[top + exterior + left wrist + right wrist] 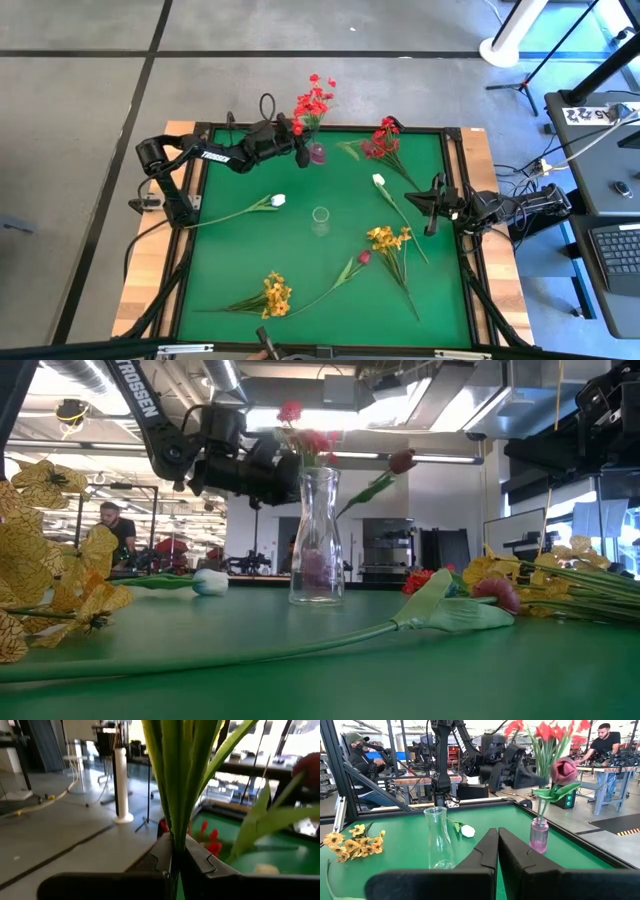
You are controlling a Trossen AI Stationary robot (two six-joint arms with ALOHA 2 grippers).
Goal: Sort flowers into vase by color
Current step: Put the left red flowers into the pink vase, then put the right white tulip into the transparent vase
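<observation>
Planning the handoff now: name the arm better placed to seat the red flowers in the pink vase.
Left. Its end effector is shut on the red flowers directly above the pink vase. The right end effector waits shut and empty by the table's right edge.

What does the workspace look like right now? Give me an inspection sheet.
Surface: green mat, flat.
Job's things: red spray standing in the pink vase; clear vase holds nothing; red spray, white tulips, magenta tulip and yellow sprays lie on the mat.
Clutter: nothing seen.
Grippers: left gripper shut on the green stems; right gripper shut, holding nothing, at the mat's right edge.
Cables: bundle right of the table.
Surroundings: people at benches beyond.
</observation>
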